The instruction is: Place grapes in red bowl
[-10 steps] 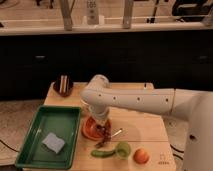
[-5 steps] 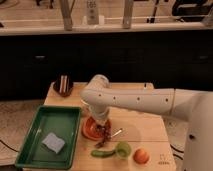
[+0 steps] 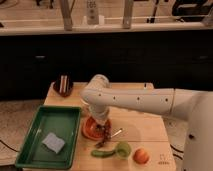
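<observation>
Almost nothing changed over the last second: arm holds the same reach from the right across the counter, wrist bent down over the red bowl. The gripper sits low at the bowl's right rim, same spot as in the two earlier views. A thin light bar sticks out to the right beside it; cannot tell what it is.

Jaws: cannot tell whether spread or pressed together; the wrist and dark clutter hide them.

Grapes: a dark lumpy mass shows just below and right of the gripper, at the bowl's front-right rim. It looks partly over or just outside the rim, not clearly inside. Cannot tell whether it touches the gripper or already rests on the counter.

Other items unmoved: green tray at left with a grey-blue sponge in it, small dark bowl at the back left, a green item lying in front of the red bowl, green cup and orange fruit near the front edge.

Judgement: the stillness suggests the arm is in the placing or release stage over the bowl. The task does not read as done, since the grapes are not plainly sitting in the bowl. Risk: if released at the rim, the cluster may tip out toward the green item.
</observation>
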